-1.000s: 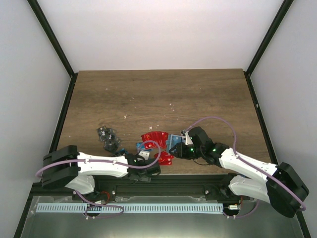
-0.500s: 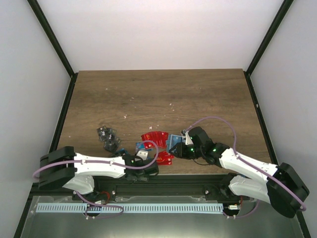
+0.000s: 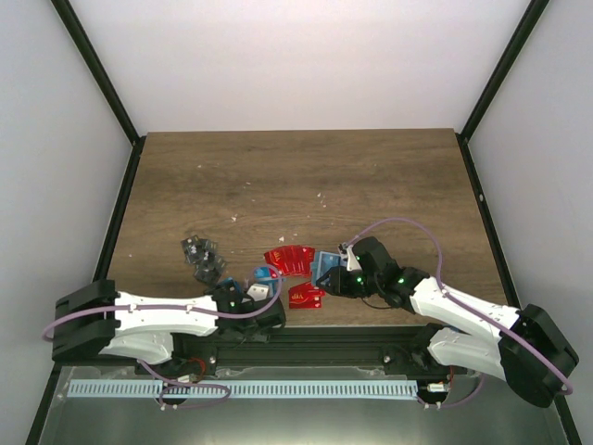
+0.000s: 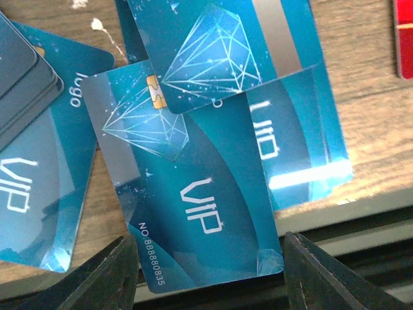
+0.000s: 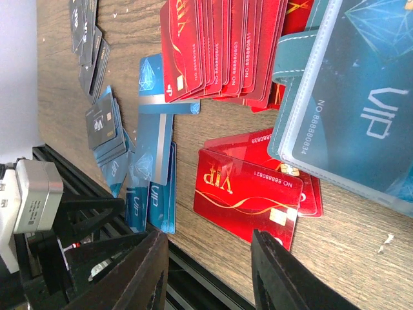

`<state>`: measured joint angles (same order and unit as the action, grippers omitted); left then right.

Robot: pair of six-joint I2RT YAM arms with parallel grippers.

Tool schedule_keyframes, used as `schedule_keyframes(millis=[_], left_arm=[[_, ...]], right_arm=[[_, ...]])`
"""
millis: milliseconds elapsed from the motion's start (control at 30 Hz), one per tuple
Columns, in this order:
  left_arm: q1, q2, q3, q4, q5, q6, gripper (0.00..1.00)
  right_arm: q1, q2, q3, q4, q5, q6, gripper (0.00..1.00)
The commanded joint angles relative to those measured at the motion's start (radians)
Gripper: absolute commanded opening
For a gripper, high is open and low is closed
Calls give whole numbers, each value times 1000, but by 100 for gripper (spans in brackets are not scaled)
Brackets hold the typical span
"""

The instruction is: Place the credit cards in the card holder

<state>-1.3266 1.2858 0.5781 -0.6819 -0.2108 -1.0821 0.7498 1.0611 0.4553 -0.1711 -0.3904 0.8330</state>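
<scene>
Movement is all on the near left. Over the last second the left arm has slid toward its own side along the front edge of the tabletop (image 3: 296, 176), while the left gripper (image 4: 210, 258) narrowed. Its jaws now stand either side of one blue VIP card (image 4: 200, 213), close against its long edges; whether they already pinch it I cannot tell. That reads as a pick being set up, with nothing newly delivered. At least four blue cards (image 4: 39, 194) overlap around it.

Just beyond lie two loose red cards (image 5: 248, 187), stacked askew. The right gripper (image 5: 210, 242) hovers just beside them, jaws spread and empty. Past them rests the single card holder (image 5: 303, 84), teal, with one blue card (image 5: 368, 97) already showing inside it, so the job looks barely begun. Farther back, one fan of red cards (image 5: 219, 45) tucks partly under the holder. Two small clumps of dark cards (image 3: 199, 252) sit apart on the left.
</scene>
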Motion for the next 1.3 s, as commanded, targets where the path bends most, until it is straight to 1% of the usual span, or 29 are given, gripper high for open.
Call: schedule_keyframes(millis=[0, 300, 400, 433, 500, 533, 667, 767, 933, 1267], left_arm=[[4, -65, -12, 8, 60, 7, 62], [3, -140, -2, 40, 99, 28, 62], [3, -137, 15, -12, 74, 13, 63], [4, -127, 20, -42, 57, 4, 65], [4, -102, 29, -85, 19, -17, 74], [4, -89, 32, -90, 17, -26, 77], [3, -61, 35, -82, 32, -66, 85], [3, -44, 36, -81, 15, -83, 89], [2, 3, 56, -69, 33, -94, 89], [1, 40, 37, -19, 82, -168, 89]], right_arm=[[11, -5, 2, 24, -15, 17, 37], [15, -20, -13, 75, -73, 38, 38], [19, -28, -11, 73, -75, 41, 38], [19, -29, -12, 73, -72, 42, 38], [21, -28, -17, 74, -70, 43, 38], [20, -26, -21, 77, -69, 44, 38], [21, -20, -29, 86, -72, 47, 38], [22, -25, -32, 86, -67, 46, 38], [22, -18, -26, 79, -62, 35, 38], [22, -18, -29, 82, -59, 17, 38]])
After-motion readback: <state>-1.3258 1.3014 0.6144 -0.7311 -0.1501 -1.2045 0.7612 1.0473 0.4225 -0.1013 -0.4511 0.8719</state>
